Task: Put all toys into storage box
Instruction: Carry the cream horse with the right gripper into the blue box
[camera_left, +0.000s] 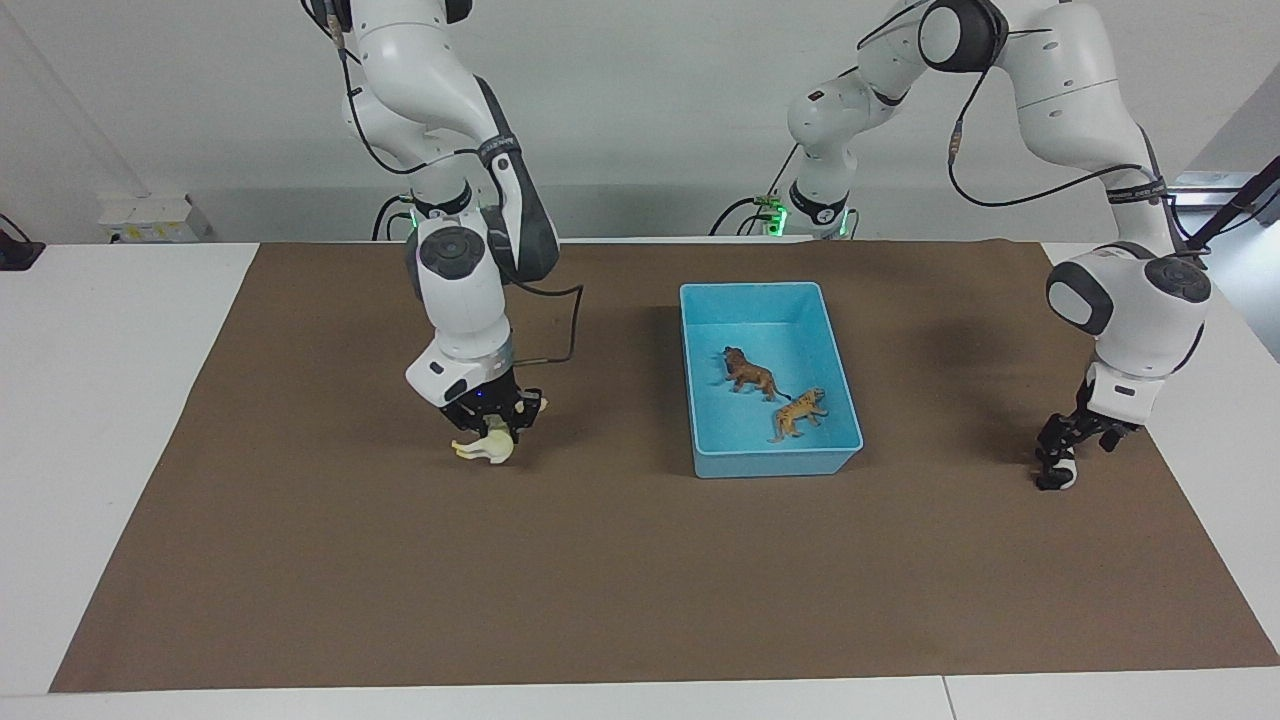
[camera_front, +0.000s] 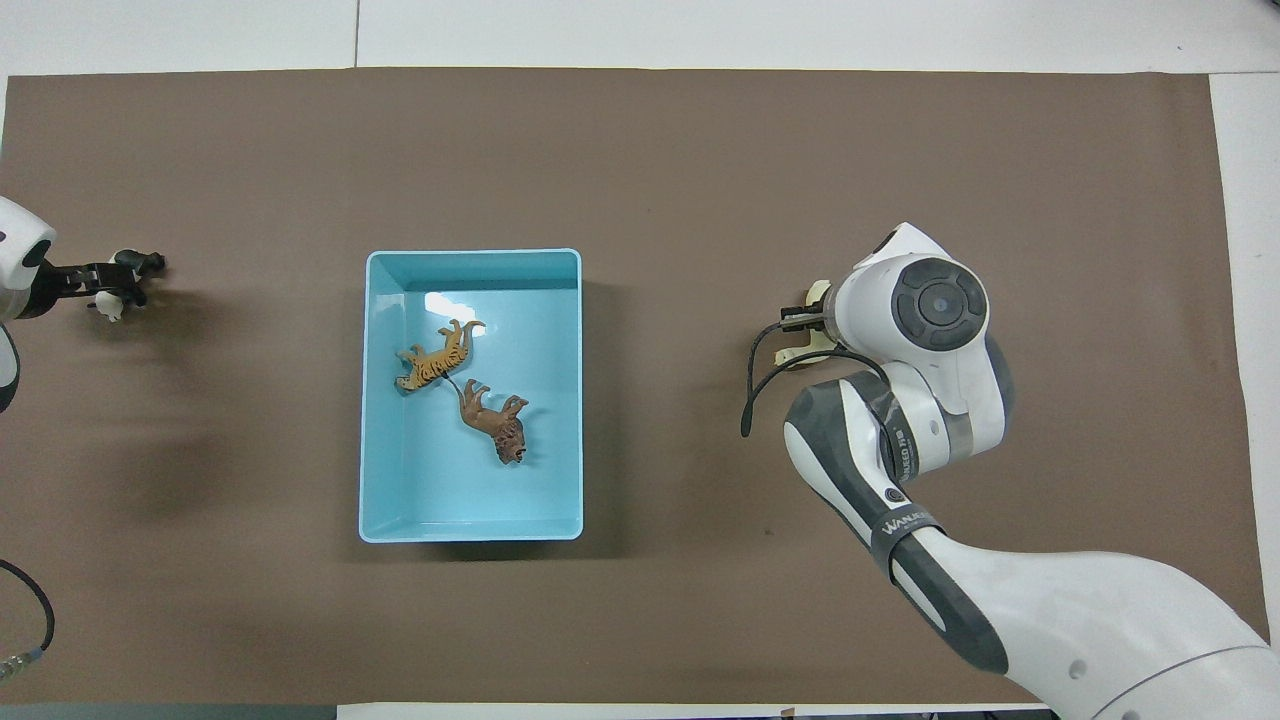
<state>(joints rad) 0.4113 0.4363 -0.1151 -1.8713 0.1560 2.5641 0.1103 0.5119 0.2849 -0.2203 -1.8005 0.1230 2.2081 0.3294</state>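
Facing view: the right pincer (camera_left: 492, 428) is clamped on the cream-white long-necked plastic animal (camera_left: 482, 447) just above the brown desk (camera_left: 400, 560). The left pincer (camera_left: 1062, 455), fingers apart, straddles the black-and-white plastic panda (camera_left: 1058, 474). The brown plastic lion (camera_left: 750, 373) and orange striped plastic tiger (camera_left: 798, 411) lie inside the light blue rectangular plastic storage box (camera_left: 700, 380).

A robotics lab, set up for testing. Two white robot arms (camera_left: 455, 200) bolted at the edge of a white worktop (camera_left: 100, 400), green status lights glowing at their bases. A brown paper sheet (camera_left: 640, 580) spread flat as a work surface. Bare pale wall (camera_left: 620, 110), loose black cables (camera_left: 560, 330), a white socket box (camera_left: 150, 217) against the wall. Fixed cameras looking down from above and across.
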